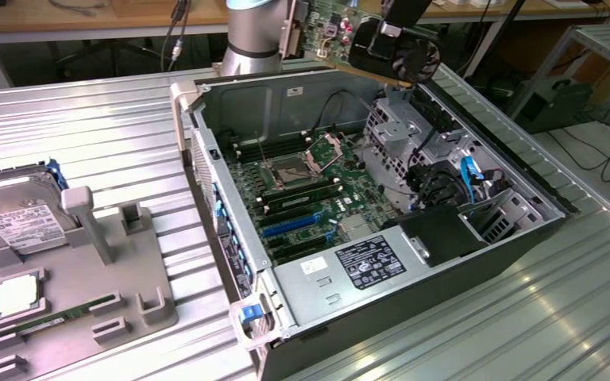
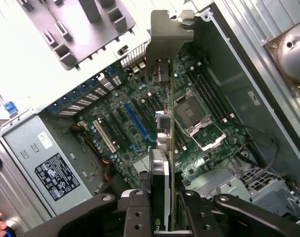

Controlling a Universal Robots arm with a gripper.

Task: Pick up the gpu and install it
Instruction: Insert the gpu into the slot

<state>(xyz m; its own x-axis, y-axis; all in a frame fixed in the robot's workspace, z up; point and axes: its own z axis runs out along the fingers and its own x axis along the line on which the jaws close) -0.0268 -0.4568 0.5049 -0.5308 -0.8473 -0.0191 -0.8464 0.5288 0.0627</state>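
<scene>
Claw: gripper (image 2: 162,207) clamped on the gpu (image 2: 162,148), pads pressing both faces of the card, low centre of the wrist frame.
Gpu: up in the air! It hangs over the open case (image 1: 210,159), top centre of the exterior frame, black cooler (image 1: 390,51) facing the exterior camera.
Bracket: silver end bracket (image 2: 164,42) is the far end, reaching straight away from the claw.
Long axis: seen edge-on from the wrist, the card runs over the motherboard (image 2: 140,123), just beside the blue slot (image 2: 136,121) and at a slant to it.
Gap: card well clear of the board, not seated.
Elsewhere: hard drive (image 1: 13,222) sits in its stand, left of the exterior frame.
</scene>
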